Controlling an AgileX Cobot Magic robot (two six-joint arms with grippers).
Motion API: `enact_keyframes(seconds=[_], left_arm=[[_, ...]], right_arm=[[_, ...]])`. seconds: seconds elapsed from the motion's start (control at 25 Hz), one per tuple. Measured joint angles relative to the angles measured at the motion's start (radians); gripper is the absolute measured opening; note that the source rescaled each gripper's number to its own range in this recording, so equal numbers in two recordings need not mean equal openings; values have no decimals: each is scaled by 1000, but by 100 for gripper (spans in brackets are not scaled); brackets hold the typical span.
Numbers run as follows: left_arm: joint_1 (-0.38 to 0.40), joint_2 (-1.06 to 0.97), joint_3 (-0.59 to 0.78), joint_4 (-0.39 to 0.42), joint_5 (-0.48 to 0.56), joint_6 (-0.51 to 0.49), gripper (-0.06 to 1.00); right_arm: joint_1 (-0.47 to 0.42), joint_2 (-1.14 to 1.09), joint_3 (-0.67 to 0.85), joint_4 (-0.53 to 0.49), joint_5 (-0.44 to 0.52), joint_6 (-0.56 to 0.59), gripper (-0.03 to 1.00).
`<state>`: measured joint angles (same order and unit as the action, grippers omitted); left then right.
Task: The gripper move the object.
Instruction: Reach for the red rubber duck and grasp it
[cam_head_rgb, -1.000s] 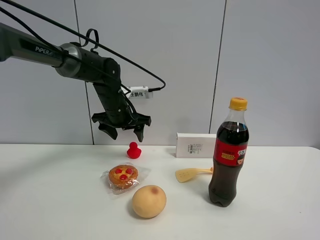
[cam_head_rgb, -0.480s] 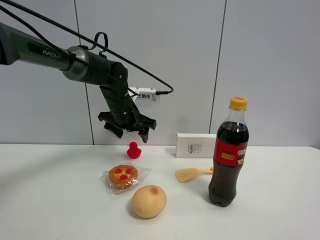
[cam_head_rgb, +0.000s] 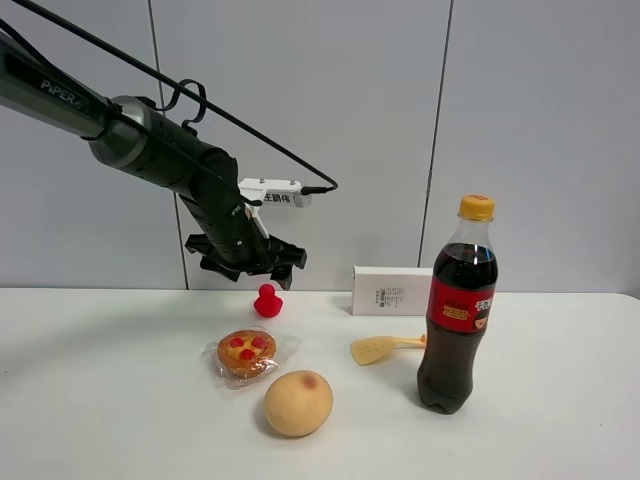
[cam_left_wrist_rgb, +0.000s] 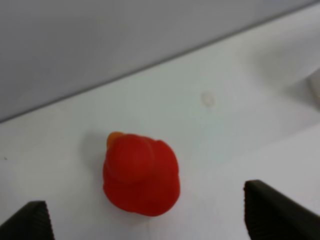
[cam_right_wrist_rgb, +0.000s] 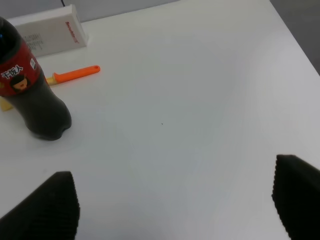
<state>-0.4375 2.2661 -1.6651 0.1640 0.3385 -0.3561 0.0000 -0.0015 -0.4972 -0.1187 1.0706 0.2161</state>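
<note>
Sitting just under wide-spread claw (cam_head_rgb: 245, 272), red duck (cam_head_rgb: 267, 301)

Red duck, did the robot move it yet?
Not yet. Done: the left end effector is lined up above the red duck, open. In hand: nothing; the duck sits on the table. Left: lowering, gripping, moving it.

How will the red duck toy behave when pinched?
The red duck toy looks glossy and rounded, so it may squirt out of a pinch. Small, so probably light. Its wider body likely keeps it from rolling.
</note>
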Motion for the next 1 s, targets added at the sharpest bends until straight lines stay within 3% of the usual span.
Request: enact_keyframes(seconds=[0.36,1.0], left_arm=[[-5,-12,37,27,-115,28,96],[0,62,37,24,-203,67,97]], right_arm=[[0,0,0,0,0,0,100],[0,0,0,0,0,0,100]])
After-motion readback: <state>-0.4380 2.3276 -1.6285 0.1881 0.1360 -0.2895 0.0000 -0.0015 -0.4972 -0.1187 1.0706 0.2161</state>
